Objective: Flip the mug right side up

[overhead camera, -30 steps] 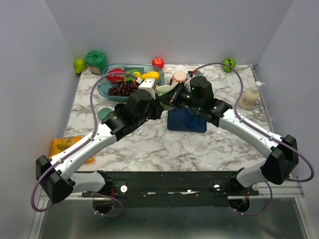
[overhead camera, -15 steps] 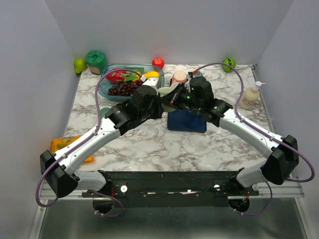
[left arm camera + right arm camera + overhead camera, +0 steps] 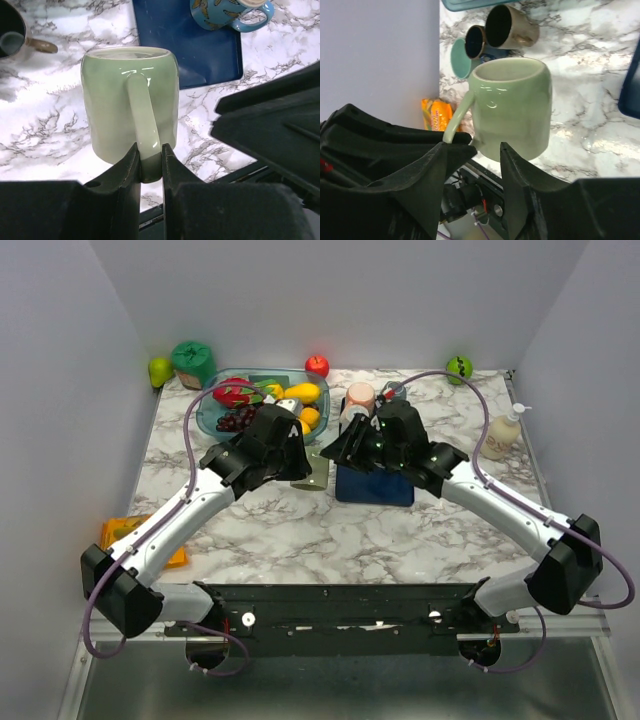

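The left gripper [image 3: 150, 165] clamps the handle [image 3: 142, 115] of the green mug [image 3: 110, 105], a hold that would let the wrist roll it; the mug sits tilted by the blue mat [image 3: 200, 55], seemingly mid-turn, contact with the marble table [image 3: 40, 135] unclear; just beyond, the right gripper [image 3: 472, 146] stands wide, touching nothing, perhaps ready to steady; farther, a blue mug [image 3: 220, 15] lies at the mat's far edge.
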Action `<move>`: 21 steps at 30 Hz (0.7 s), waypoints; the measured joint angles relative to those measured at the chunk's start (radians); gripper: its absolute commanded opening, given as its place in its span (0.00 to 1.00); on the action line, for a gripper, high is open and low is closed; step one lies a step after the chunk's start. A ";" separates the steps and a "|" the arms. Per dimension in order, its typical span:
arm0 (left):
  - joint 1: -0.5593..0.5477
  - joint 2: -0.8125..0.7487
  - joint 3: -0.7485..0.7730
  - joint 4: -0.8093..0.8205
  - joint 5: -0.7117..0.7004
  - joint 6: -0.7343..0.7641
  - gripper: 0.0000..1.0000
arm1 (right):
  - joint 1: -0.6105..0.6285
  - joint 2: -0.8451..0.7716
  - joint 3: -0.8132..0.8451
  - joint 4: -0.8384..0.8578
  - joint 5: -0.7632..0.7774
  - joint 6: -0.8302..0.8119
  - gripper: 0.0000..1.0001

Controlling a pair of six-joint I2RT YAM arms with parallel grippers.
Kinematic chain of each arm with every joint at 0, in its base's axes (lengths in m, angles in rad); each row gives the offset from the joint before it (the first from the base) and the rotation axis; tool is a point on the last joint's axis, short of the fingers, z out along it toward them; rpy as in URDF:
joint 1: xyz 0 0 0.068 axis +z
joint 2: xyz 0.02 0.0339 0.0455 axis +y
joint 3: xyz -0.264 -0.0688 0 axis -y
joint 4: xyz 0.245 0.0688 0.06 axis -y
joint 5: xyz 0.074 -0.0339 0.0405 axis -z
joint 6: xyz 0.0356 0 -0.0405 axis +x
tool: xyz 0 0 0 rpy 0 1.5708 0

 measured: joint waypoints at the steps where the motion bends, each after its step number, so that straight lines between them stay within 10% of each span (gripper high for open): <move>1: 0.018 0.000 -0.009 0.000 0.020 -0.014 0.00 | 0.000 -0.005 -0.005 -0.009 0.008 0.001 0.57; 13: 0.334 -0.032 -0.246 0.089 0.327 -0.330 0.00 | -0.003 -0.093 -0.062 -0.104 0.137 -0.025 0.62; 21: 0.354 -0.164 -0.560 0.371 0.451 -0.850 0.00 | -0.003 -0.110 -0.182 0.005 0.125 -0.304 0.63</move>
